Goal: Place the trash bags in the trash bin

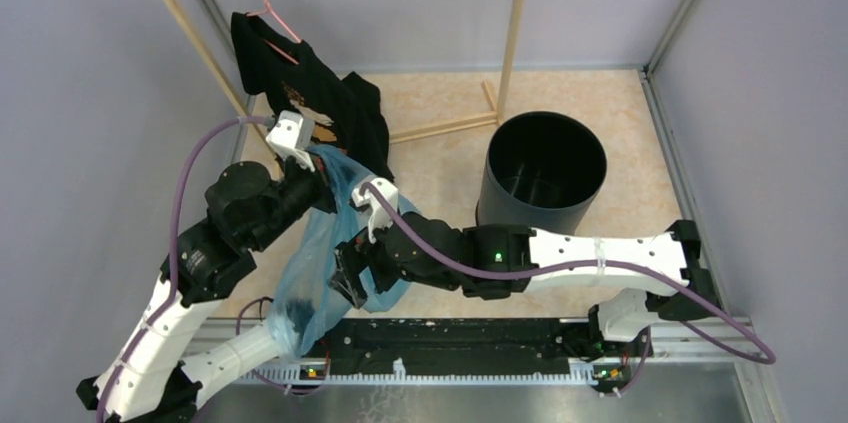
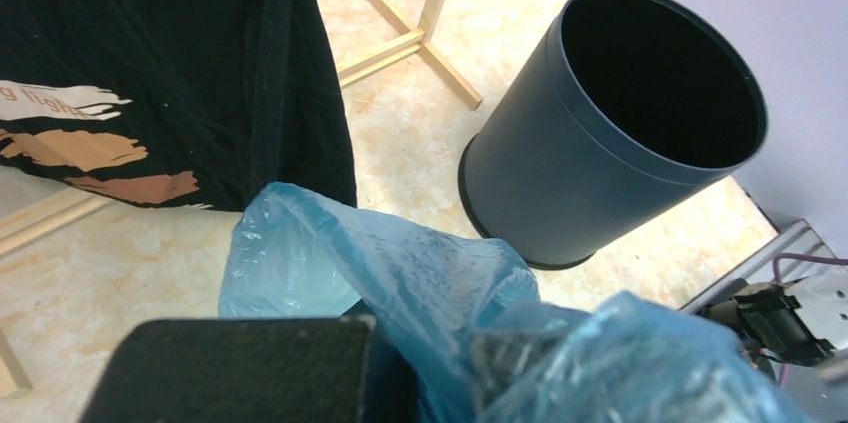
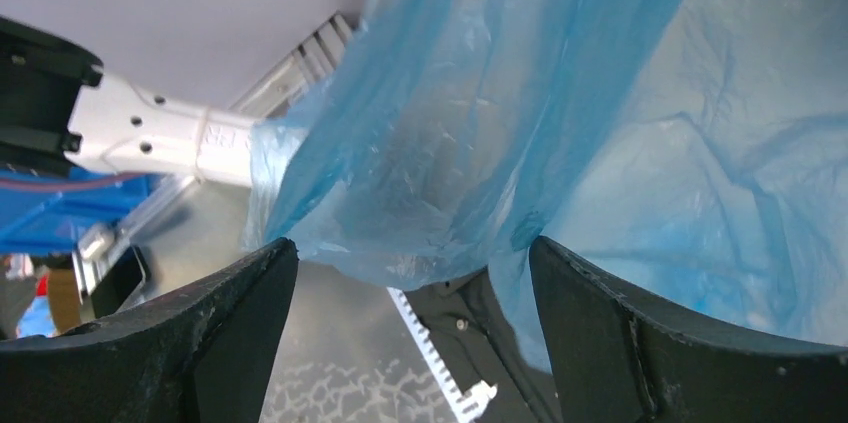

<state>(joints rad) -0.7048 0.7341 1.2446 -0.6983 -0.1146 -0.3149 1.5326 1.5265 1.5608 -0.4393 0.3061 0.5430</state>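
Holding the bag (image 1: 305, 283) up off the desk (image 1: 440, 158) looks like the whole point of this pose. The left end effector (image 1: 318, 181) is clamped tight on a bunched bit of the top, so the rest of the blue film hangs straight down below it in one long drape instead of lying in a heap.

The right end effector (image 3: 410, 273) is lower and nearer the arm bases, with its fingers (image 3: 230, 333) spread wide. In the wrist view a fold of the bag sits right in the gap between them, but nothing is pinched, so I'd call it empty-handed. My guess is it's lined up to take a lower hold, which would tame the dangling tail.

The bin (image 1: 520, 205) stands upright, mouth open, nothing I can see inside. It's off to the right of the left end effector and just beyond the right arm's forearm, well apart from the bag.

The black shirt (image 1: 290, 73) on the rack (image 1: 515, 23) hangs just past the left end effector, very close to the bag's top. Can't tell if they touch.

So none of the bag is in the bin yet. The risk I see is the floppy bottom snagging the rim on the way over.
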